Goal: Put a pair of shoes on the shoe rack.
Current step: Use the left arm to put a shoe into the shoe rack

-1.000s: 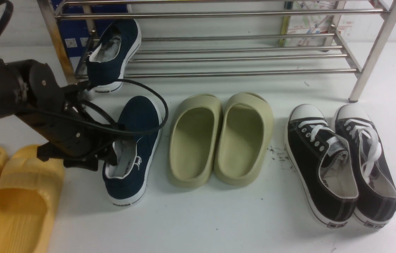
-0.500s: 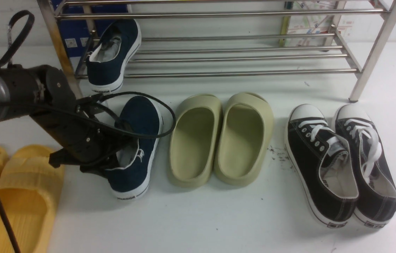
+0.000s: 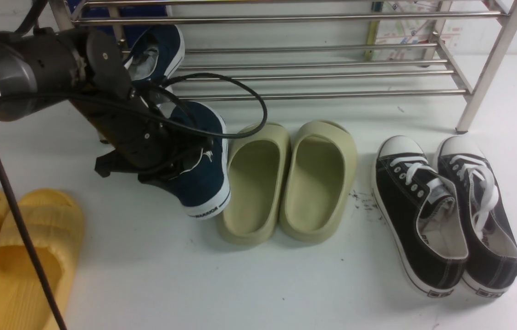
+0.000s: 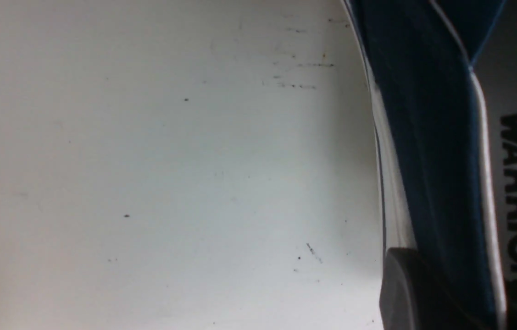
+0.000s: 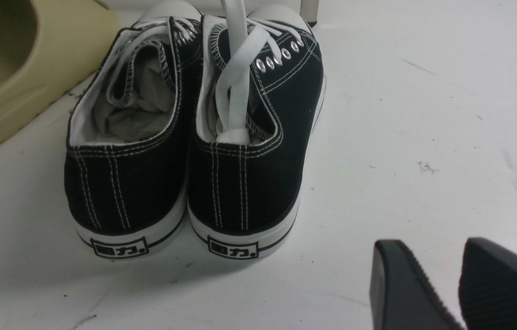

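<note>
Front view has the left gripper [image 3: 175,160] clamped on the collar of one navy shoe. This held shoe [image 3: 203,151] hangs just in front of the rack [image 3: 313,96], near its left end, with its toe toward the bars and its lettered heel toward me. It looks clear of the counter [image 3: 157,279] and is rolled a little, so the white sole faces the olive slides [image 3: 286,178]. Its mate, the racked shoe [image 3: 159,50], lies on the rack's lower bars at the left end, heel hanging over the front bar.

To do this step well, I would say the held shoe wants lifting until its sole clears the front bar. Then it should go toe-first onto the bars just beside the racked shoe, on the side away from the rack's left leg, and be level before release. The grip is on soft canvas at one side, so the shoe may swing, and a slow move seems wise. The loose cable [image 3: 265,110] looping in front of the rack should not catch a bar.

The left arm reaches in across the rack's left leg, wrist pitched down over the shoe. The right gripper [image 5: 458,293] sits in front of the rack's right end, behind the heels of the black sneakers [image 5: 185,137], jaws partly open and holding nothing.
</note>
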Robot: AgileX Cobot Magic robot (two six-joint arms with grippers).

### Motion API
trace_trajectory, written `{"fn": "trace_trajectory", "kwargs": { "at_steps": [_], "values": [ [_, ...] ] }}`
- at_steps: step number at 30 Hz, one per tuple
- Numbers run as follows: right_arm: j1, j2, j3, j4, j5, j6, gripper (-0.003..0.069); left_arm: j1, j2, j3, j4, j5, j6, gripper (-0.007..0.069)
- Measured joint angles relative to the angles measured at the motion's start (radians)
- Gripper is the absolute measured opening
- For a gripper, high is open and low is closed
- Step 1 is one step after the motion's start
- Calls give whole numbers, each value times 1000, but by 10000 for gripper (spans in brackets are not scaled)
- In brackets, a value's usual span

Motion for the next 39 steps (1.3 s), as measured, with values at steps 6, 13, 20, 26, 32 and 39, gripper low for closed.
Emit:
{"fn": "trace_trajectory", "kwargs": {
  "at_steps": [6,13,20,26,32,39],
  "values": [
    [0,0,0,0,0,0,239,-2,-1,-45,13,98,0,7],
    [0,0,0,0,0,0,239,-7,-37,-46,79,193,-7,7],
    [0,0,0,0,-1,0,239,-7,-82,-46,85,33,-8,6],
    [0,0,0,-1,-1,0,239,-7,-46,-62,115,-42,-8,6],
    [0,0,0,-1,-1,0,239,-7,59,-196,124,-51,-10,6],
    [0,0,0,-1,-1,0,239,-7,196,-399,171,-34,-51,6]
  ]
}}
